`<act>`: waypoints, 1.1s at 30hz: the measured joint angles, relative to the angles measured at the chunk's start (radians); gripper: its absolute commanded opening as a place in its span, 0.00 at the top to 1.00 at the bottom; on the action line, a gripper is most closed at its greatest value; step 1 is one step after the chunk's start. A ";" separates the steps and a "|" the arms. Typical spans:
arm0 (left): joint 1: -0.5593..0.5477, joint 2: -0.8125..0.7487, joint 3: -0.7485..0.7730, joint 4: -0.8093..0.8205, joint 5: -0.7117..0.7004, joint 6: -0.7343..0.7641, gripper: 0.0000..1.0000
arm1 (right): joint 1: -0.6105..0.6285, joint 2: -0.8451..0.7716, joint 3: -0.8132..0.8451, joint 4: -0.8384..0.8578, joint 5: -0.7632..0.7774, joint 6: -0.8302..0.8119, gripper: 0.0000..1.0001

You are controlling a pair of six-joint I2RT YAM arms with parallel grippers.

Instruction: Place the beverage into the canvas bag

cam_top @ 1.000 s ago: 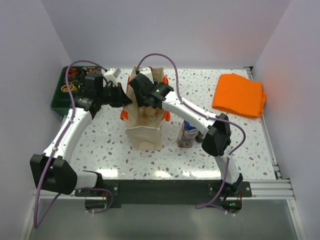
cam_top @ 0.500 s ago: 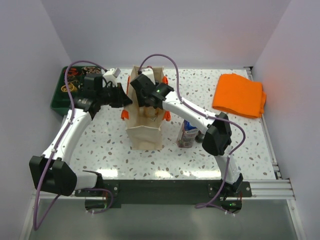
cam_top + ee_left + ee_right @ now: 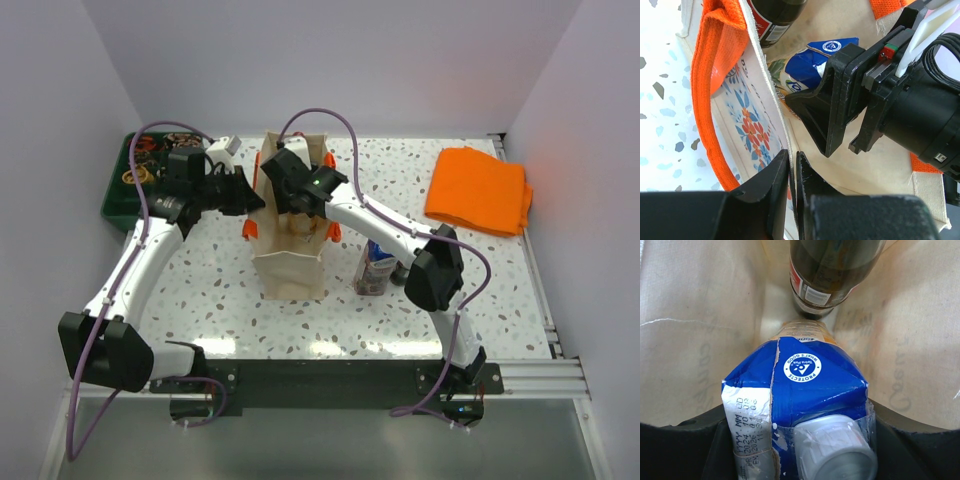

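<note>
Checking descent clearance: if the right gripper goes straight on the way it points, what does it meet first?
Likely the dark bottle already in the canvas bag, just past the blue carton the right gripper holds. Depth is unclear; the bag's cloth may come first.

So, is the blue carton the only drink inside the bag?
No, a dark bottle is in the canvas bag with the blue carton.

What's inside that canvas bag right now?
A blue carton, gripped by the right end effector, and a dark bottle beside it. The floor of the canvas bag is hidden beneath them.
</note>
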 measured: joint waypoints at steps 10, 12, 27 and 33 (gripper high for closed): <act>0.000 0.000 0.000 0.000 0.000 0.000 0.84 | -0.001 -0.006 -0.025 0.020 0.001 0.006 0.58; 0.000 0.000 0.000 0.000 0.000 0.000 0.84 | -0.001 -0.010 -0.031 0.024 0.001 0.007 0.55; 0.000 0.000 0.000 0.000 -0.001 0.000 0.84 | -0.005 -0.026 -0.081 0.092 0.013 0.022 0.29; 0.000 0.000 0.000 0.000 -0.001 0.007 0.84 | -0.019 -0.025 -0.100 0.116 0.007 0.040 0.26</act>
